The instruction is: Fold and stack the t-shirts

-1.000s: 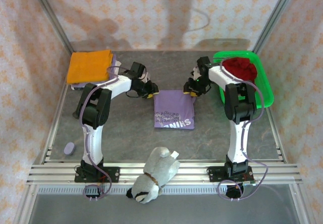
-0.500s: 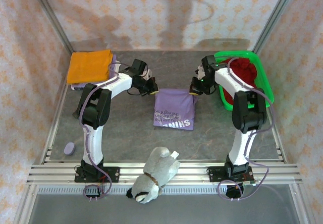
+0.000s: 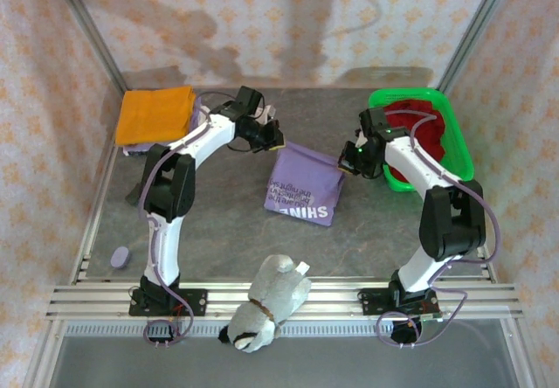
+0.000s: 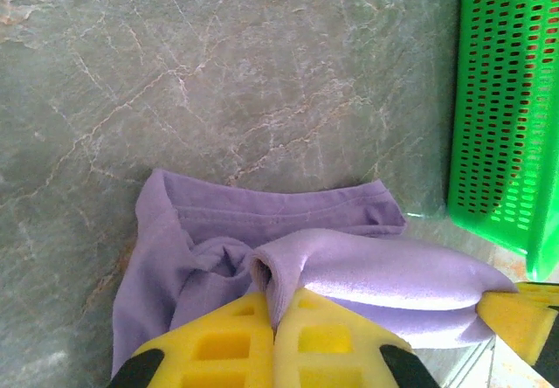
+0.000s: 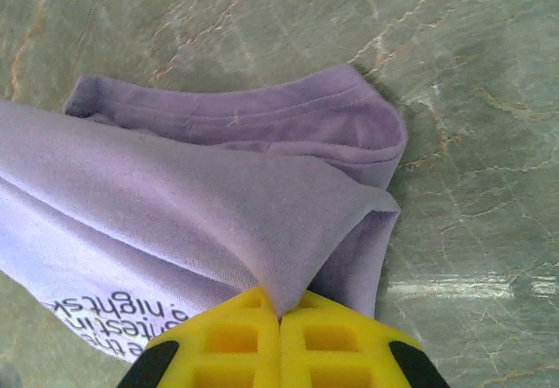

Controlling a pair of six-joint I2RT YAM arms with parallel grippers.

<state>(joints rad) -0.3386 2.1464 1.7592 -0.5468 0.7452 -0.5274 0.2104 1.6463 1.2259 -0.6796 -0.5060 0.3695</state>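
Grey, marble-veined table forms the floor of a booth walled with pale patterned paper. At the far left corner an orange t-shirt lies folded flat in a neat rectangle. A small lavender disc sits well apart from it near the left front edge.

Right of the orange shirt, the left gripper reaches to the far left corner of the lavender t-shirt. In the left wrist view its yellow fingers are pressed together with a fold of the purple cloth pinched between them, and the fabric bulges up off the table just beyond the tips.

The shirt itself lies folded in the middle of the table. Its far edge is raised between the two grippers and its near part lies flat, with white block lettering upside down along the near edge. Nearer the arms' bases, a grey-and-white plush toy lies across the front rail.

The right gripper holds the shirt's far right corner. The right wrist view shows its jaws closed on a peak of lavender cloth, which drapes away to the left over a hemmed layer resting on the table.

Farthest right, a green basket stands just beside the right arm, with the dark red t-shirt bunched inside it.
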